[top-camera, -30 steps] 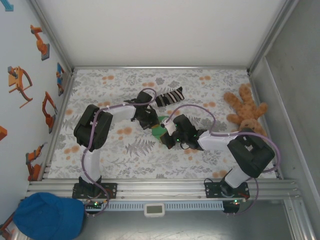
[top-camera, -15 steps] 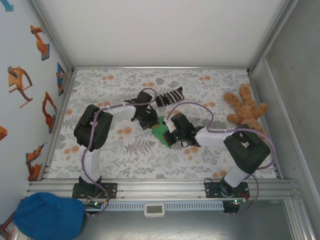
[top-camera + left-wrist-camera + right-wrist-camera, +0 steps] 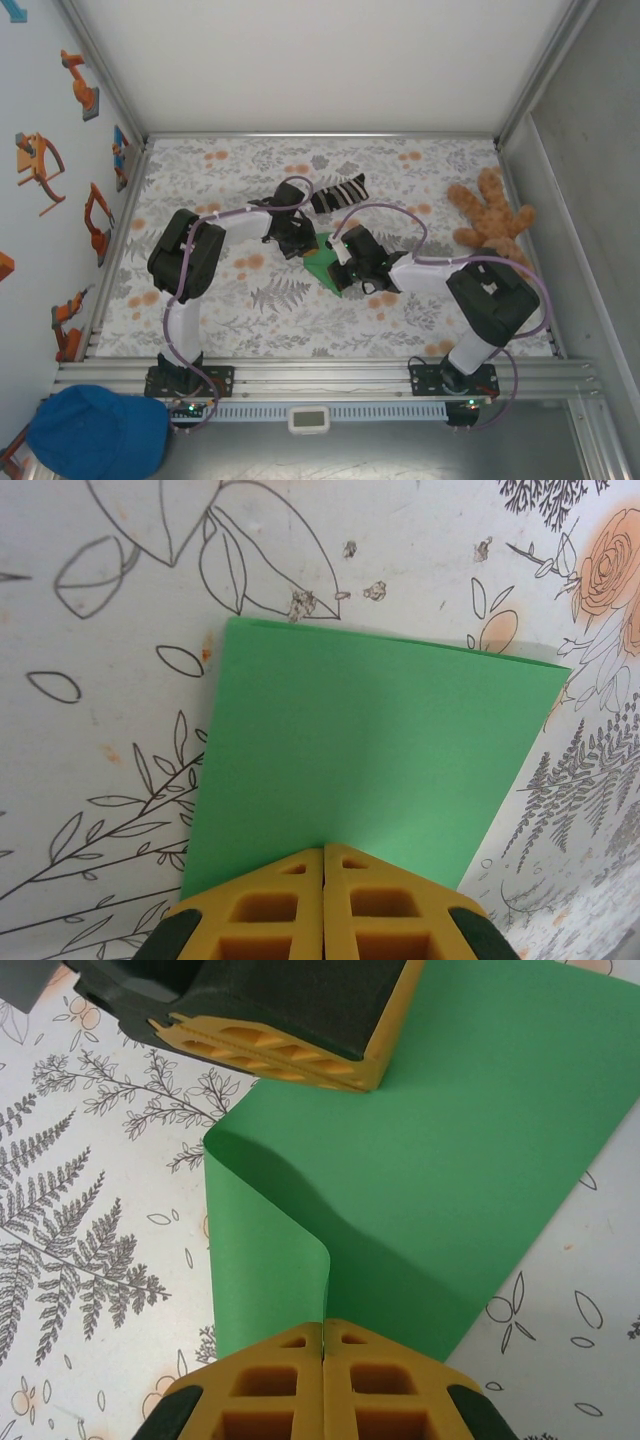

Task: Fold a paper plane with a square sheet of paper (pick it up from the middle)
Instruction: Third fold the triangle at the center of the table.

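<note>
Item: square sheet of paper [image 3: 323,267], bright green, already folded over. It lay on the floral table cover [image 3: 220,170] near the middle of the table, between the two arms.

Position relative to grippers: the left gripper [image 3: 324,855] was closed on the near edge of the sheet, its yellow pads pressed together with the paper running out flat from them across the cover. The right gripper [image 3: 323,1328] was likewise closed on the sheet, at a flap that curled up from the left side and bent over in a soft loop to meet its pads. In the right wrist view the left gripper's fingers [image 3: 290,1060] sat on the far edge of the same sheet, so the two grips faced each other with the green surface between them.

Change from earlier frames: one second before, the right wrist lay lower and further right, covering most of the sheet. It had since moved up and left towards the left gripper, and a larger green triangle showed. The left arm kept its pose.

Surroundings: striped sock [image 3: 340,192] just beyond the left wrist; brown teddy bear [image 3: 493,225] at the right edge; blue cap [image 3: 97,432] off the table, near left.
</note>
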Robot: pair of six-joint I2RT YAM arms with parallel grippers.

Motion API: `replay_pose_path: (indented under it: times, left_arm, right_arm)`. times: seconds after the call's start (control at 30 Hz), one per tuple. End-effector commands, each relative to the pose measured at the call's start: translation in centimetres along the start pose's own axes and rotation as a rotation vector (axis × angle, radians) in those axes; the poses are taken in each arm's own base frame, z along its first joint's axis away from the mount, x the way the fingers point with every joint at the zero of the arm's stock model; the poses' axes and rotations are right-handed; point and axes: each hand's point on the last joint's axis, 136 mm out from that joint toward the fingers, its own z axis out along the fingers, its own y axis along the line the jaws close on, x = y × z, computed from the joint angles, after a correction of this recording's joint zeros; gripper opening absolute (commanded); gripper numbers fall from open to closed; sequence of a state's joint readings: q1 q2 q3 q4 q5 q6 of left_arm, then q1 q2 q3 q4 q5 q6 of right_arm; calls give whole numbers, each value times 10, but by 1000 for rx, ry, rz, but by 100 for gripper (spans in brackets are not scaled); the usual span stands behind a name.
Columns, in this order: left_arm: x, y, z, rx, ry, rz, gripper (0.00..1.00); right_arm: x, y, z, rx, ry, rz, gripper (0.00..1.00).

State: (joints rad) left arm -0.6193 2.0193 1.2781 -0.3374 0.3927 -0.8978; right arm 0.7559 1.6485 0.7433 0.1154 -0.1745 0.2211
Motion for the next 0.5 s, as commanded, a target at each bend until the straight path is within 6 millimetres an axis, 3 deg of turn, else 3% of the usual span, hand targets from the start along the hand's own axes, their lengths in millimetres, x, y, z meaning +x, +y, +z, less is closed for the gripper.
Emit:
replay_pose_path:
  times: [0.0, 0.47]
  left_arm:
    - [18, 22, 8, -70, 61, -25, 6]
    - [16, 12, 3, -36, 57, -15, 6]
  right_arm:
    - [-8, -6, 2, 30, -3, 3, 0]
    - [-3, -6, 6, 28, 23, 1, 0]
